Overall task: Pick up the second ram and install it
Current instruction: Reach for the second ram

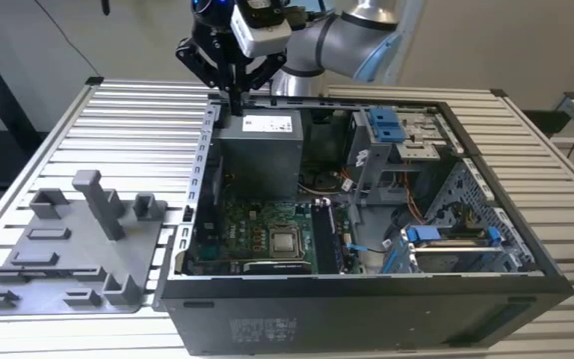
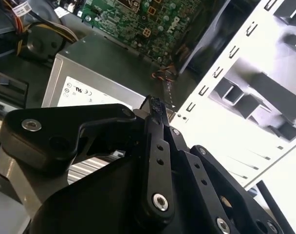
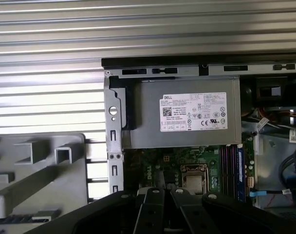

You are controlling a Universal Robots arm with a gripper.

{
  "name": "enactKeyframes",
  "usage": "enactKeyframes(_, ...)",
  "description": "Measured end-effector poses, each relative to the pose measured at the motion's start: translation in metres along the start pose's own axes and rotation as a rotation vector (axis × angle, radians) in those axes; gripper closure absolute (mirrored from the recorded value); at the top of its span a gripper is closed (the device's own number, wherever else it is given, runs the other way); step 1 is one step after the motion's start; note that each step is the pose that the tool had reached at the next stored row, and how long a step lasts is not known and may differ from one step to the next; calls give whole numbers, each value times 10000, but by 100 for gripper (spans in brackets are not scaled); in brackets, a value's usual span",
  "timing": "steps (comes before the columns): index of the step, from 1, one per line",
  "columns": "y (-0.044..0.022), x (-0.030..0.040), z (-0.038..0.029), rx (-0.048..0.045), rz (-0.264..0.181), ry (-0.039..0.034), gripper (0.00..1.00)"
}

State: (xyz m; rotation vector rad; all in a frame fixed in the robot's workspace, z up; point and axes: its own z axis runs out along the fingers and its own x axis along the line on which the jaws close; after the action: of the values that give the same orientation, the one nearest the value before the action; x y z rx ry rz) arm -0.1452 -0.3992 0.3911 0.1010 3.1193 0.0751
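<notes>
Tool (image 1: 234, 103) pinched together, empty, above the power supply (image 1: 257, 153) at the far end of the case (image 1: 367, 314).
I carry nothing: the second ram (image 3: 240, 168) seems seated upright in its slot near the processor (image 3: 193, 180).

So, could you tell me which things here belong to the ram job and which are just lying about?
Job: gripper, fingers together, above the power supply; ram slots on the motherboard; blue stick, likely ram, seated there.
Lying about: grey fixture tray; blue drive clips; processor.
</notes>
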Motion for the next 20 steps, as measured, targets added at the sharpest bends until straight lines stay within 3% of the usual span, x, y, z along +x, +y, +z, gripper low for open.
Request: enactKeyframes(20, -13, 202, 8, 0, -48, 3, 89)
